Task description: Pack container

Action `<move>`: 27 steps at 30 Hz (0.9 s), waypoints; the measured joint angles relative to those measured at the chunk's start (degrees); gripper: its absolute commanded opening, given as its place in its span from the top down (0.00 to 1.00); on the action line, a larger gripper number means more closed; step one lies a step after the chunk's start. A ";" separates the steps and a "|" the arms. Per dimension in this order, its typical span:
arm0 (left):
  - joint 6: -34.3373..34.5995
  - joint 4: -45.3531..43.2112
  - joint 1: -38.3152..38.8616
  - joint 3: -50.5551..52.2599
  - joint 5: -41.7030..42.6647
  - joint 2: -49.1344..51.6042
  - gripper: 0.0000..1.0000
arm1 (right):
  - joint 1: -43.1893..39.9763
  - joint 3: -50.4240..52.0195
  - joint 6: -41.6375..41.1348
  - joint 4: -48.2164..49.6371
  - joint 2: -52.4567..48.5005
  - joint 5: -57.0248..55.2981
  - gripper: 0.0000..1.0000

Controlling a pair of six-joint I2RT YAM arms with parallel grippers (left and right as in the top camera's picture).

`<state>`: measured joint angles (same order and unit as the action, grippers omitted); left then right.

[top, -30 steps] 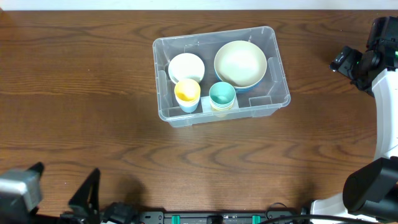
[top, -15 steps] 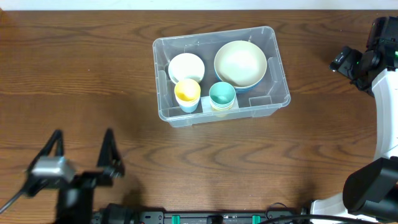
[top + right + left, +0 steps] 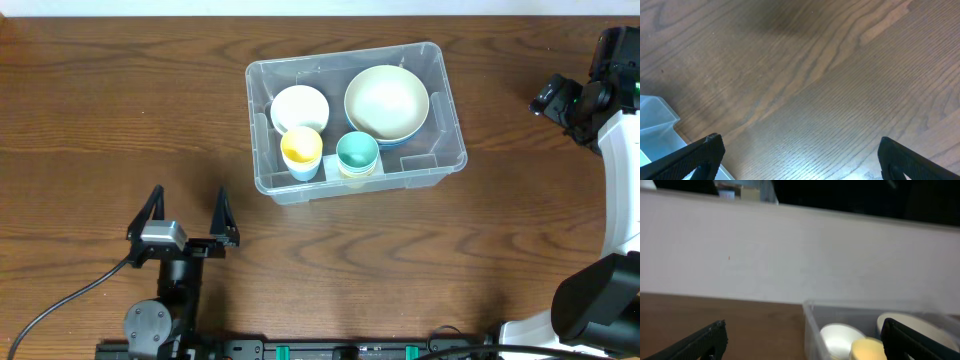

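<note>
The clear plastic container [image 3: 455, 132] stands at the table's back middle. It holds a white bowl [image 3: 299, 108], a large cream bowl [image 3: 386, 102], a yellow cup [image 3: 301, 148] and a teal cup [image 3: 357, 152]. My left gripper [image 3: 188, 196] is open and empty, front left of the container and well apart from it. In the left wrist view [image 3: 802, 341] it faces the pale wall behind the table, with the white bowl [image 3: 837, 335] and yellow cup [image 3: 867, 349] at the lower right. My right gripper [image 3: 556, 100] is open and empty, right of the container. The right wrist view [image 3: 800, 155] shows a container corner [image 3: 655, 125].
The dark wooden table [image 3: 120, 110] runs across the whole overhead view. A pale wall [image 3: 790, 255] rises behind it in the left wrist view. The right arm's white body [image 3: 625, 170] stands along the right edge.
My left arm has come from the bottom left corner to the right and further onto the table, its open jaws now pointing to the back of the table, left of the container. The right arm and the container have not moved.
</note>
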<state>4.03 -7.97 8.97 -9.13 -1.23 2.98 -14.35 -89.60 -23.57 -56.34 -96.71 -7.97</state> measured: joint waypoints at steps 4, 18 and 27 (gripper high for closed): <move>0.00 -0.44 -1.57 3.08 1.29 -0.79 0.02 | 0.00 0.00 0.00 0.00 0.00 0.00 0.01; -1.11 16.70 -4.11 5.01 4.09 -2.32 0.02 | 0.00 0.00 0.00 0.02 0.00 -0.02 0.01; -1.29 18.47 -4.11 4.46 4.07 -2.40 0.02 | 0.00 0.00 0.00 0.00 0.00 0.00 0.01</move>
<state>2.74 10.50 4.86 -4.67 2.83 0.58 -14.35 -89.60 -23.57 -56.34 -96.71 -7.97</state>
